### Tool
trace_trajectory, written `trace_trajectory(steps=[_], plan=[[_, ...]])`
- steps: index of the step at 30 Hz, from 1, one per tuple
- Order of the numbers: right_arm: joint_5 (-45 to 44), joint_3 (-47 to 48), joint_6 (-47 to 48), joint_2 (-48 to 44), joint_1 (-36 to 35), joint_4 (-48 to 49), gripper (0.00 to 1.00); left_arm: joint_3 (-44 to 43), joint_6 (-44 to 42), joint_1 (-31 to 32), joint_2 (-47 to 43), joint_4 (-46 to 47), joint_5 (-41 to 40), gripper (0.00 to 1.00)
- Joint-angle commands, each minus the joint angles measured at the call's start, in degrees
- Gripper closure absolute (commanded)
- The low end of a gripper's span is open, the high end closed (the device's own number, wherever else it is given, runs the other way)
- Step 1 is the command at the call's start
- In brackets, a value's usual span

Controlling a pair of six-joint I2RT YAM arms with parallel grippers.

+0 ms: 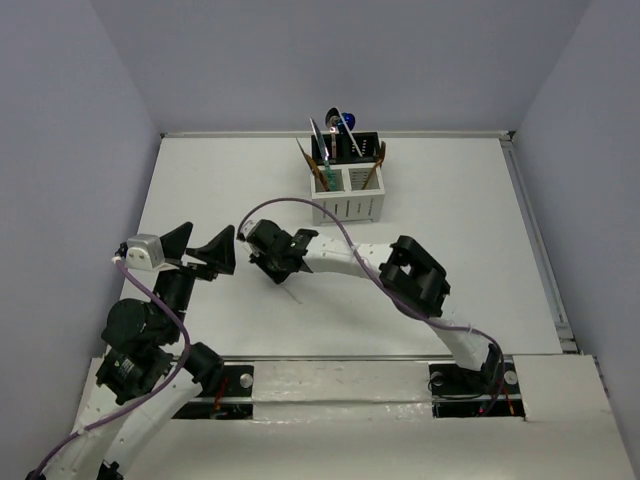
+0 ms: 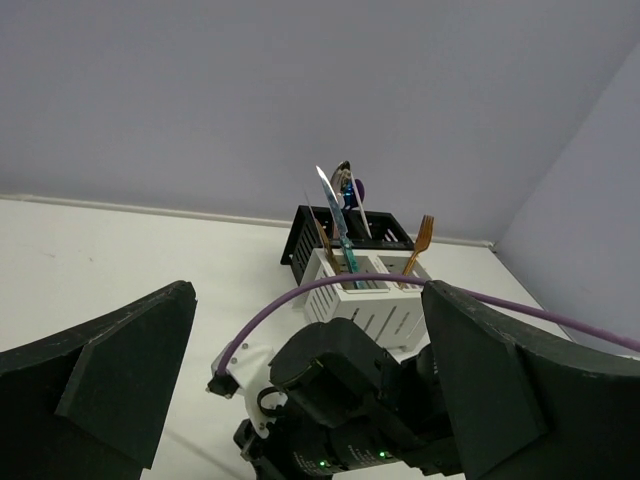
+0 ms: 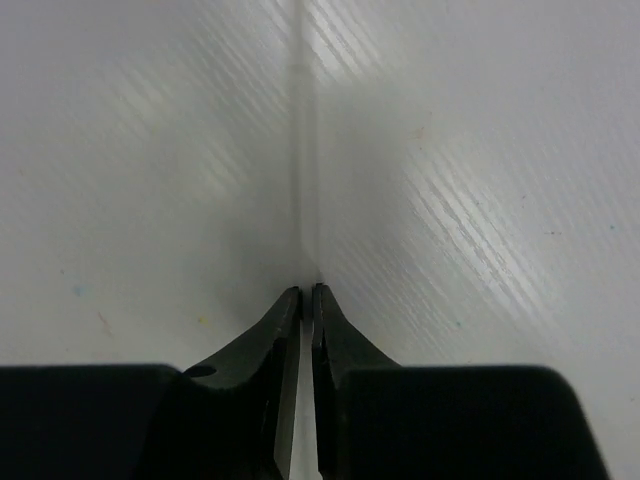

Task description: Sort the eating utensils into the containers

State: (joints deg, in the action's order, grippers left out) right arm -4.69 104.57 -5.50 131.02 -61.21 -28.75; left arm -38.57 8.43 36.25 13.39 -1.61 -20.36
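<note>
The caddy [image 1: 347, 190] stands at the back centre of the table and holds several utensils: an orange fork [image 1: 376, 168], a teal-handled knife [image 1: 322, 150] and a blue-handled piece [image 1: 345, 122] at the back. It also shows in the left wrist view [image 2: 365, 305], with the orange fork [image 2: 419, 243] and the knife [image 2: 338, 225]. My right gripper [image 1: 277, 277] is down at the table, shut on a slim pale utensil [image 1: 291, 296] that runs straight ahead of the fingertips [image 3: 303, 150]. My left gripper [image 1: 205, 250] hangs open and empty just left of it.
The right arm's wrist [image 2: 350, 400] and its purple cable [image 2: 330, 285] fill the space between my left fingers [image 2: 110, 380]. A raised rail [image 1: 535, 230] borders the table on the right. Grey walls close in the back and sides.
</note>
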Motion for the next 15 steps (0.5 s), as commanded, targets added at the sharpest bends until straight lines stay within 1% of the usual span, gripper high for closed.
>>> trace_trajectory(steps=[1, 4, 7, 8, 9, 10, 11, 12, 13, 14, 15], plan=[[-5.15, 4.14, -1.97, 3.27, -0.23, -7.45, 0.89, 0.51, 0.10, -0.30, 0.32, 2.13, 0.32, 0.01], [-6.03, 4.06, -2.50, 3.02, 0.56, -8.34, 1.00, 0.51, 0.01, -0.30, 0.24, 2.13, 0.23, 0.01], [-6.04, -0.06, -2.33, -0.58, 2.67, -4.04, 1.00, 0.51, 0.10, -0.30, 0.15, 2.13, 0.32, 0.01], [-5.60, -1.20, -2.41, -1.72, 3.20, -1.07, 1.00, 0.51, 0.10, -0.30, 0.15, 2.13, 0.32, 0.01], [-5.51, -3.74, -2.59, -4.52, 3.20, 0.87, 1.00, 0.51, 0.10, -0.30, 0.15, 2.05, 0.32, 0.01], [-5.33, -5.42, -2.33, -6.29, 3.99, 5.76, 1.00, 0.51, 0.10, -0.30, 0.23, 1.96, 0.32, 0.01], [-5.24, -7.00, -2.33, -8.04, 4.78, 7.90, 1.00, 0.51, 0.10, -0.30, 0.32, 1.96, 0.23, 0.01], [-4.98, -9.80, -2.50, -11.80, 4.78, 10.18, 1.00, 0.60, 0.19, -0.30, 0.32, 1.87, 0.23, 0.01], [-4.28, -11.48, -2.33, -11.84, 5.57, 12.56, 1.00, 0.60, 0.27, -0.30, 0.32, 1.87, 0.15, 0.01], [-3.67, -13.15, -2.41, -15.93, 5.58, 15.54, 1.00, 0.51, 0.28, -0.30, 0.41, 1.87, 0.23, 0.01], [-3.14, -14.47, -2.94, -17.80, 6.45, 20.18, 1.00, 0.60, 0.19, -0.30, 0.50, 1.96, 0.23, 0.01]])
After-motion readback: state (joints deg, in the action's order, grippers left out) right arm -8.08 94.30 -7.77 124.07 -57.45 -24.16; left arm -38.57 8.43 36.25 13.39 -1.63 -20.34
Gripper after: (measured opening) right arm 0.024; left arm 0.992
